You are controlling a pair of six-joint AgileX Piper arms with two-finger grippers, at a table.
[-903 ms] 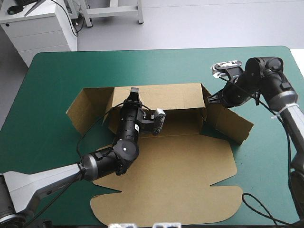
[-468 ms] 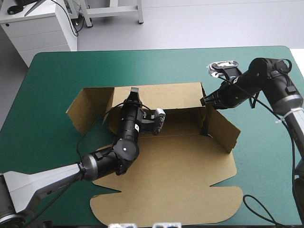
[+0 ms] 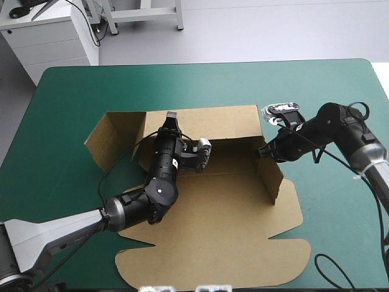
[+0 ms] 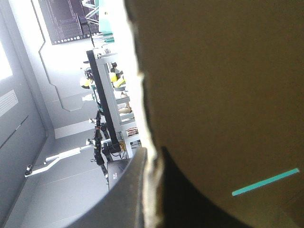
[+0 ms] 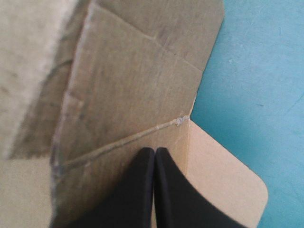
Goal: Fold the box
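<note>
The brown box (image 3: 225,207) lies spread on the teal-green cover, its back wall (image 3: 213,125) raised. My left gripper (image 3: 171,117) sits at that wall's top edge, shut on the board. In the left wrist view the board's edge (image 4: 148,142) runs between the black fingers (image 4: 126,199). My right gripper (image 3: 262,152) is shut and presses its tip against the outer face of the right side wall (image 3: 271,176), which stands nearly upright. In the right wrist view the closed gripper (image 5: 154,152) touches the board (image 5: 123,95) just below a crease, holding nothing.
The left side flap (image 3: 109,143) lies angled outward. The lid panel (image 3: 213,261) stays flat toward the table's front edge. Bare teal-green cover (image 3: 182,85) stretches behind the box and to the right of it (image 5: 256,71).
My right gripper has moved inward toward the box's middle, swinging the right side wall from splayed out to nearly upright. The left arm has not moved.
</note>
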